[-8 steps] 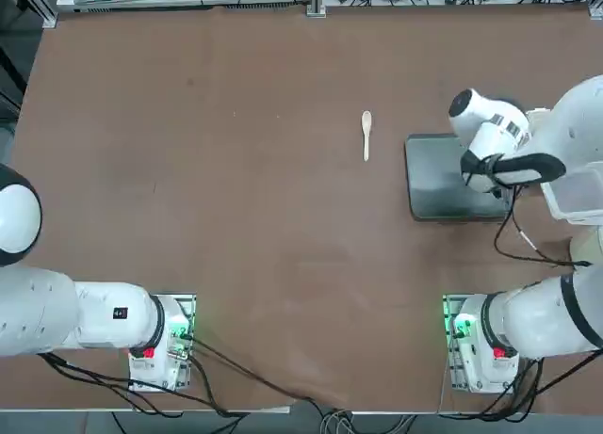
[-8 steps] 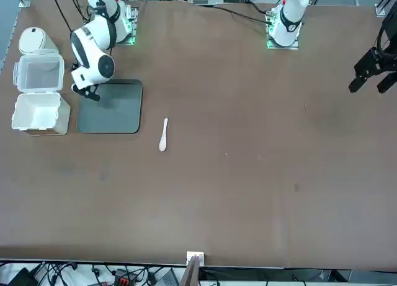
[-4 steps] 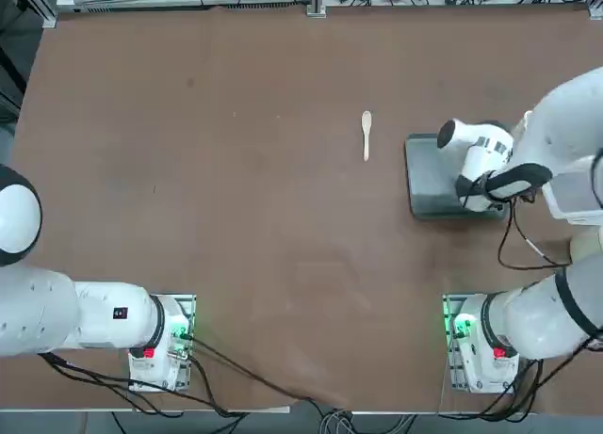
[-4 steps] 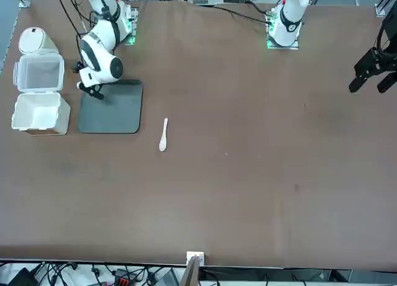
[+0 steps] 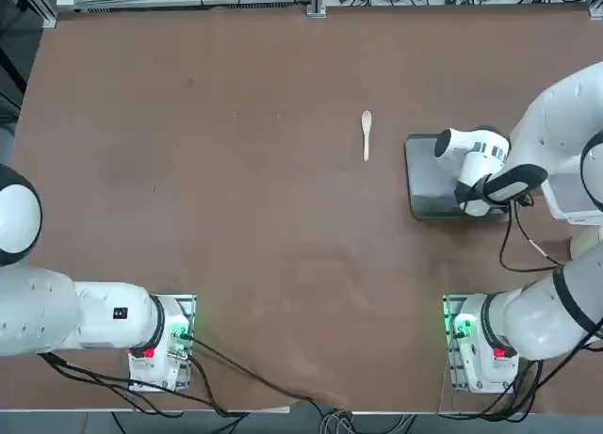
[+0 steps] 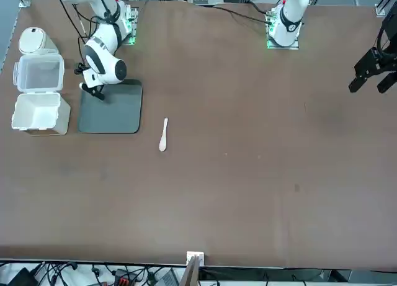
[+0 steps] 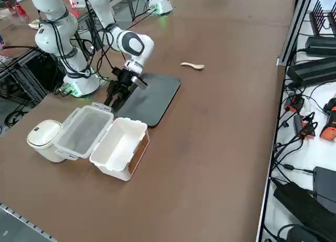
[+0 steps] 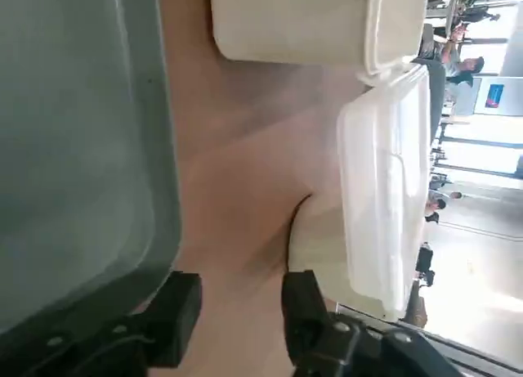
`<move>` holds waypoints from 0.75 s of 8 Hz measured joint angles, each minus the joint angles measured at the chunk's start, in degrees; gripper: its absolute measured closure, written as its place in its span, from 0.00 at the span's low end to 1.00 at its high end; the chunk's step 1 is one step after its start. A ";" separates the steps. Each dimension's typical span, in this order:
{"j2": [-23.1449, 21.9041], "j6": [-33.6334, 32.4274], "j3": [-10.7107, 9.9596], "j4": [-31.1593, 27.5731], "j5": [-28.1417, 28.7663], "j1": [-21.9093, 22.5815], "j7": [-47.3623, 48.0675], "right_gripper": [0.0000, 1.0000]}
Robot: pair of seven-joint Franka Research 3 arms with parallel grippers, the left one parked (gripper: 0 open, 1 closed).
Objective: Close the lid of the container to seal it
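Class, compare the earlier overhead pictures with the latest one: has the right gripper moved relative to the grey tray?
Yes. The right gripper has come down a little and shifted slightly, still at the grey tray's edge beside the open lid.

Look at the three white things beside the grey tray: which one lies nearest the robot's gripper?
The flipped-open lid, hinged to the box. The right gripper hovers at its far edge; the round white pot sits farther off.

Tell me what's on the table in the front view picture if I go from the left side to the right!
The container with its open lid, then the right gripper at the grey tray's edge, then the grey tray, then the little spoon.
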 joint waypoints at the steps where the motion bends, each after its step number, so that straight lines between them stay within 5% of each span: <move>1: 0.00 -0.24 -0.12 0.02 -0.25 -0.06 0.12 0.55; 2: 0.00 -0.50 -0.27 0.03 -0.34 -0.11 0.15 0.58; 3: 0.00 -0.86 -0.47 0.03 -0.55 -0.37 0.19 0.81; 6: 0.01 -1.36 -0.87 -0.01 -3.72 -4.34 0.29 0.90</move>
